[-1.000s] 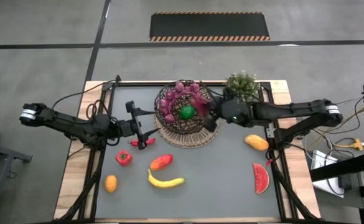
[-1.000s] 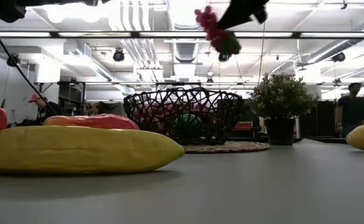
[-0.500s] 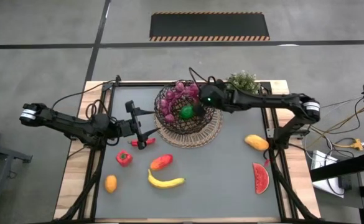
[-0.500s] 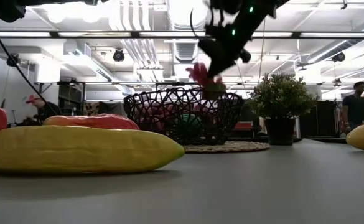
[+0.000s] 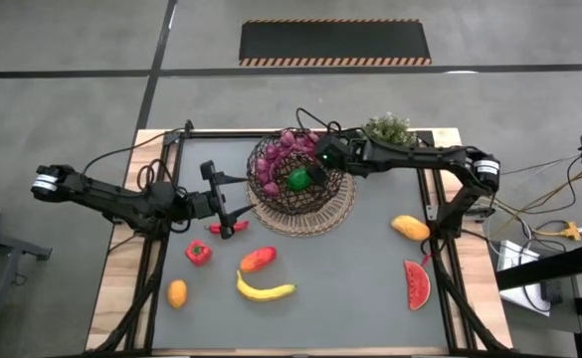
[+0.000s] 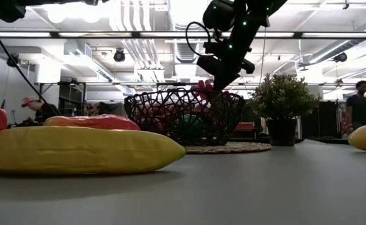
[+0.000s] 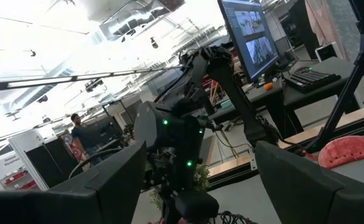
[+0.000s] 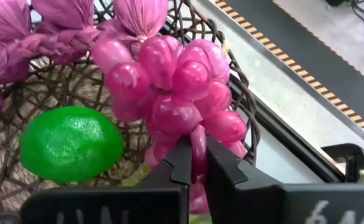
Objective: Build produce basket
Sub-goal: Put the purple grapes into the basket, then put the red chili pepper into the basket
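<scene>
The dark wire basket (image 5: 271, 199) stands on its tan mat (image 5: 335, 214) at the table's far middle. In it lie a green lime (image 5: 298, 180) and purple bulbs (image 5: 283, 147). My right gripper (image 5: 315, 164) hangs over the basket's far right rim and is shut on a pink-purple grape bunch (image 8: 175, 81). In the low view the grapes (image 6: 204, 87) sit at rim height. My left gripper (image 5: 226, 202) stands open left of the basket, above a small red pepper (image 5: 226, 228). My right gripper pinches the grape bunch between its two fingers by a thin part at the bunch's near end (image 8: 198, 144). The fingers slant down from the table's right side. The rest of the bunch reaches out beyond the fingertips, inside the basket's rim (image 8: 244, 99). Whether it rests on the wire, I cannot tell.
On the near half of the table lie a red pepper (image 5: 199, 253), a red-orange piece (image 5: 258, 260), a banana (image 5: 265, 290), an orange (image 5: 176, 293), an orange piece (image 5: 410, 228) and a watermelon slice (image 5: 417, 284). A potted plant (image 5: 387, 131) stands far right of the basket.
My right gripper has swung toward the table's far edge and left. It has sunk and tipped further down, still shut on the grapes. The bunch has come from high above the basket down to its rim.
</scene>
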